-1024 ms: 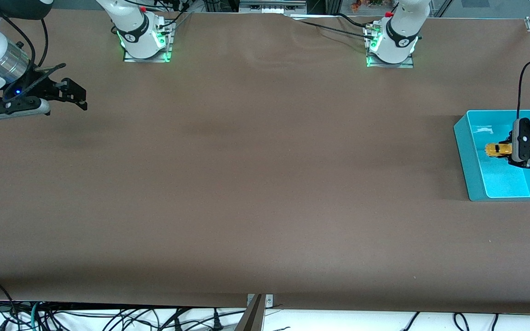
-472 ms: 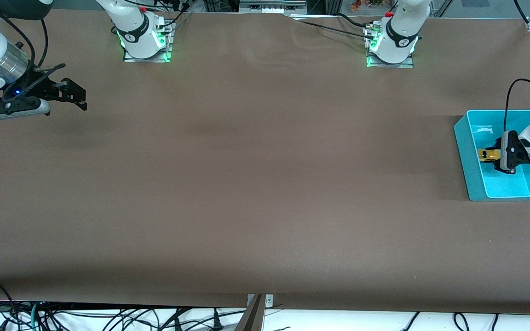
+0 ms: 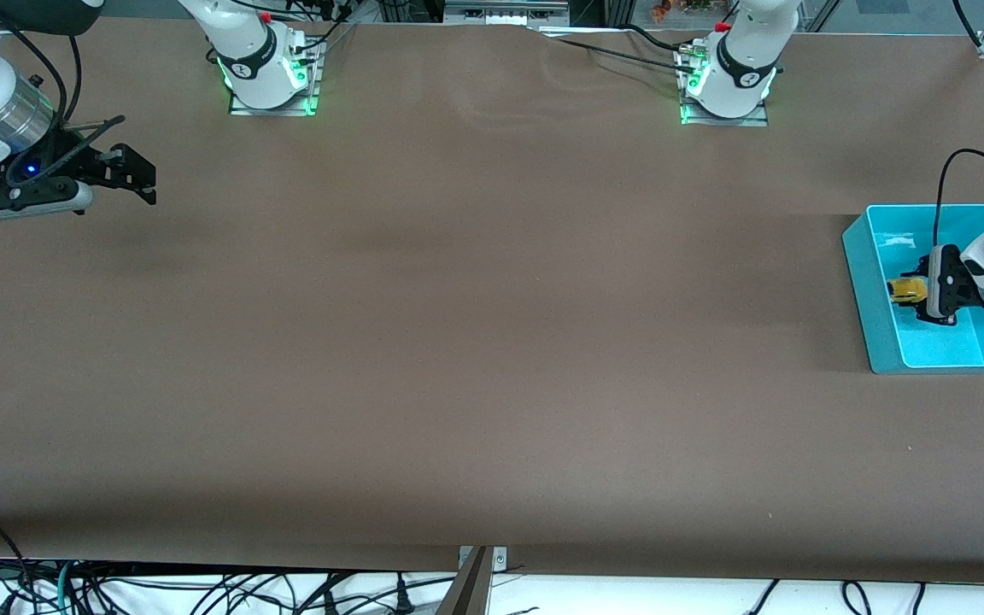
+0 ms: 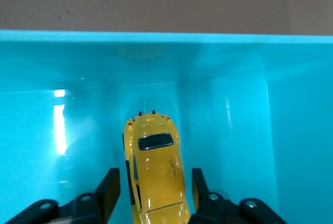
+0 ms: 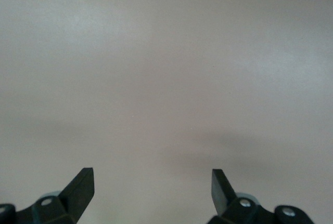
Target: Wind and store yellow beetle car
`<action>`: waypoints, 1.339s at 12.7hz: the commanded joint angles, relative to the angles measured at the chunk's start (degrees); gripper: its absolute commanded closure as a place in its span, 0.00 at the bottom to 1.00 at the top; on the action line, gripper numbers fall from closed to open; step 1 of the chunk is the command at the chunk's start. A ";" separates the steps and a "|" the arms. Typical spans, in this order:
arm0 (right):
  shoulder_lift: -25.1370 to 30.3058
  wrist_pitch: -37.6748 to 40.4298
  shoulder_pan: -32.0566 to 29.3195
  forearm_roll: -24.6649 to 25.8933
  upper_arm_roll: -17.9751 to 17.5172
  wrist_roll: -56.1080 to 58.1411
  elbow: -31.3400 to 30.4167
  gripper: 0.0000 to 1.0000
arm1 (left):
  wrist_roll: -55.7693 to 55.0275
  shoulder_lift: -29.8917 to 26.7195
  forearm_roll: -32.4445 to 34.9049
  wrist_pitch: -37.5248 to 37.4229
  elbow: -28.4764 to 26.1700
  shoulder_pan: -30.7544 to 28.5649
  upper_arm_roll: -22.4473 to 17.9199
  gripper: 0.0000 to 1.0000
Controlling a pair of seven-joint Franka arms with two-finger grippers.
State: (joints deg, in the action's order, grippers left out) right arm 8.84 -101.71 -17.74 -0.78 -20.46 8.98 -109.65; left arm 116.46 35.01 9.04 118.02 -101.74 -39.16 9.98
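The left gripper (image 4: 152, 193) has let go: the yellow beetle car (image 4: 155, 169) lies between its spread fingers, nose pointing away, in the blue bin (image 3: 876, 312); the open right gripper (image 3: 137, 178) waits upper left

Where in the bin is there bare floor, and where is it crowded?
In the turquoise bin, bare floor lies between the yellow beetle car and the wall nearest the front camera. It is crowded around the car, which sits between the left gripper jaws.
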 commanded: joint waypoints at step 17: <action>-0.31 2.05 0.25 0.26 0.07 0.77 1.90 0.00 | -99.76 -22.17 -10.36 -44.72 26.07 36.91 1.84 0.00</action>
State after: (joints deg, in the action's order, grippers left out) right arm 8.79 -100.86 -17.69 -0.78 -20.49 9.19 -108.88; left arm 28.64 15.76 -0.68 73.63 -76.51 -10.83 20.18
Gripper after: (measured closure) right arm 0.000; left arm 0.000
